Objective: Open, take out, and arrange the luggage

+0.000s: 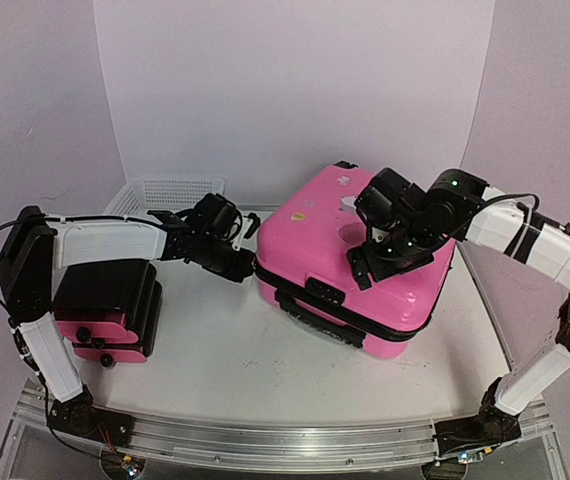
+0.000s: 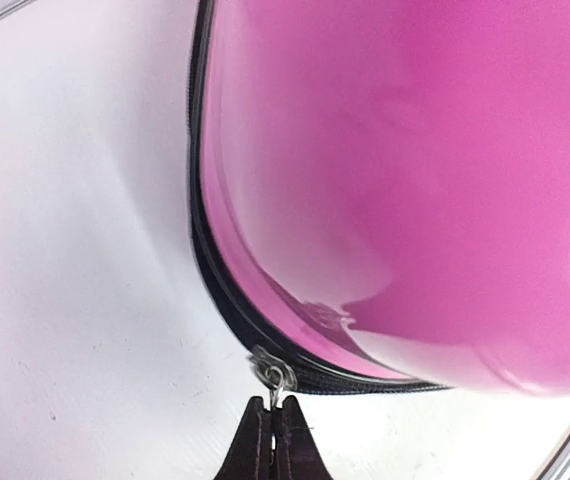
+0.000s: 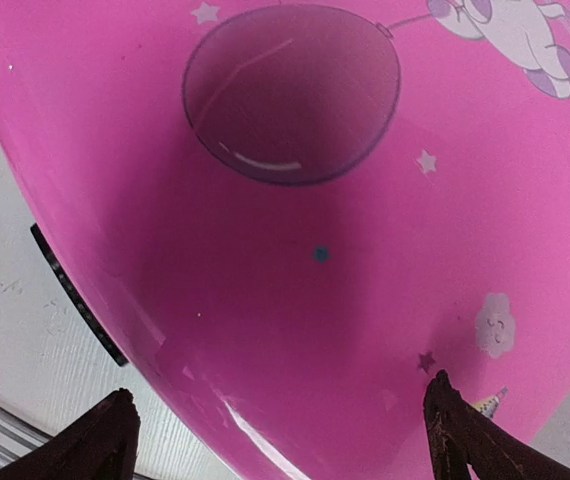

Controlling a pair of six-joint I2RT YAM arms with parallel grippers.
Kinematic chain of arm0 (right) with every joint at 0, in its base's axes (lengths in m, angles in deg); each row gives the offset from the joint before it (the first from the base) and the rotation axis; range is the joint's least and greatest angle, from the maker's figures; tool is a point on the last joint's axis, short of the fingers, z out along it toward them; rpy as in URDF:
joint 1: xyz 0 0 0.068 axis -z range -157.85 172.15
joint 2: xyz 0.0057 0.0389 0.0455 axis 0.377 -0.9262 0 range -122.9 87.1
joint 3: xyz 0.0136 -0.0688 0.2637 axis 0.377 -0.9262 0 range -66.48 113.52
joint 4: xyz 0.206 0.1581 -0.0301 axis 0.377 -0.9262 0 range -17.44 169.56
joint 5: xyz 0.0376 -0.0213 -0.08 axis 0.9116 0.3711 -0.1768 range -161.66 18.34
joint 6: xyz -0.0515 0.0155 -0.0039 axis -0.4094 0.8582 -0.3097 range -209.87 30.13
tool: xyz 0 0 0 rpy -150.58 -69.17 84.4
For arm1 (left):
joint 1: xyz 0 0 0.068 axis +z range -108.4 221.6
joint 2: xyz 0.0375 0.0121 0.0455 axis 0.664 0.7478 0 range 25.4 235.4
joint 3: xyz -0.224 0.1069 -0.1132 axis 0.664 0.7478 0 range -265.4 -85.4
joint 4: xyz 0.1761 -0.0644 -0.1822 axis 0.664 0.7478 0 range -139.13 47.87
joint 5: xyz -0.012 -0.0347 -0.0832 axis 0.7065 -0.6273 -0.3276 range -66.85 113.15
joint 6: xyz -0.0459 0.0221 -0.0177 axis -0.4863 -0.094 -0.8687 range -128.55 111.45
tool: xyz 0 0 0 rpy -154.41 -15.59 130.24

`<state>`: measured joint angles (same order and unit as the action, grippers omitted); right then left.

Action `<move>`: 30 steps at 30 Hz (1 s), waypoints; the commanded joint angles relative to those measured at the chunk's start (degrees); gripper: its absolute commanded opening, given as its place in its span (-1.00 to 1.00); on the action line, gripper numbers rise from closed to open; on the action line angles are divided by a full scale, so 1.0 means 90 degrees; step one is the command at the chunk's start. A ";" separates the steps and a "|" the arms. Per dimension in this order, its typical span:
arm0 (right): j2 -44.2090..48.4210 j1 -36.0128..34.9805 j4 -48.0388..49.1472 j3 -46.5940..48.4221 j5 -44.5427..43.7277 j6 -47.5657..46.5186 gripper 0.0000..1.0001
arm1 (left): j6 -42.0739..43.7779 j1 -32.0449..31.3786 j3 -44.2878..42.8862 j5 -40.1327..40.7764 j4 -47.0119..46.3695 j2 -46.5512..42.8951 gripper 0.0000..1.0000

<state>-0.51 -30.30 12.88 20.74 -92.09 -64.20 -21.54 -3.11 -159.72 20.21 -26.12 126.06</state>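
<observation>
Pink and glossy, the hard-shell luggage (image 1: 350, 255) lies flat on the white table (image 1: 225, 370), right of centre, with its two rounded shells together. A black zipper trim (image 2: 203, 250) runs along the seam and curves around the corner. The shell mirrors the light in soft, blurred patches.

The left gripper (image 2: 272, 408) is at the suitcase's left corner. Its dark fingers are pressed together, pinching the small silver metal zipper pull (image 2: 274, 377) that hangs from the trim.

The right gripper (image 3: 280, 425) hovers over the top shell with its jaws spread wide and nothing between them. The two dark fingertips (image 3: 460, 435) stand well apart at either side of the wrist view. Whether they touch the shell I cannot tell. Under it the smooth surface carries a round purple balloon sticker (image 3: 292, 95), a white cartoon unicorn sticker (image 3: 525, 40) at the upper edge, and small stars and a cloud.

At the far left corner of the table stands a white mesh plastic basket (image 1: 170, 190). Nearer, under the left arm's elbow, rests a smaller pink-and-black case (image 1: 105, 310) with small black wheels.
</observation>
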 commanded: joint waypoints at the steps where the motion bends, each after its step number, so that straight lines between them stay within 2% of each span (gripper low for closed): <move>1: 0.0308 -0.0022 -0.0188 -0.0041 -0.0372 0.0299 0.97 | 0.0263 -0.0435 0.0231 -0.0828 -0.0889 -0.0357 -1.00; 4: 0.0517 -0.0020 -0.0575 0.0011 -0.0547 0.0538 0.97 | 0.0066 -0.0937 0.0459 -0.0910 -0.0933 -0.0806 -1.00; 6: 0.0768 -0.0017 -0.0737 -0.0083 -0.0585 0.0712 0.96 | -0.0040 -0.1152 0.0568 -0.0595 -0.0920 -0.1302 -1.00; 9: 0.1031 -0.0019 -0.0783 -0.0195 -0.0482 0.0806 0.97 | -0.0307 -0.1151 0.0814 0.0314 -0.0915 -0.1928 -1.00; 12: 0.0882 -0.0015 -0.0803 -0.0082 -0.0555 0.0694 0.96 | -0.0451 -0.0771 0.0716 0.1132 -0.0736 -0.1901 -1.00; 16: 0.0389 -0.0121 -0.0866 0.0489 -0.0645 0.0426 0.96 | -0.0702 0.0068 0.0430 0.0500 -0.0670 -0.1173 -1.00; 21: -0.0189 -0.0391 -0.0683 0.1183 -0.0742 0.0063 0.96 | -0.0349 -0.0203 0.0662 -0.0830 -0.1657 -0.1036 -1.00; 25: -0.0104 -0.0447 -0.0726 0.0910 -0.0902 0.0180 0.96 | -0.0421 -0.0642 0.0620 -0.0797 -0.1667 -0.1070 -1.00; 30: 0.0790 -0.0452 -0.1129 -0.0037 -0.0678 0.0863 0.97 | -0.0645 -0.0716 0.0636 -0.0625 -0.1658 -0.1072 -1.00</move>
<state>-0.84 -34.40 6.24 25.09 -97.88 -61.20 -26.09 -7.45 -151.35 18.73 -30.71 118.17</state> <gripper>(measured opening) 0.984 0.015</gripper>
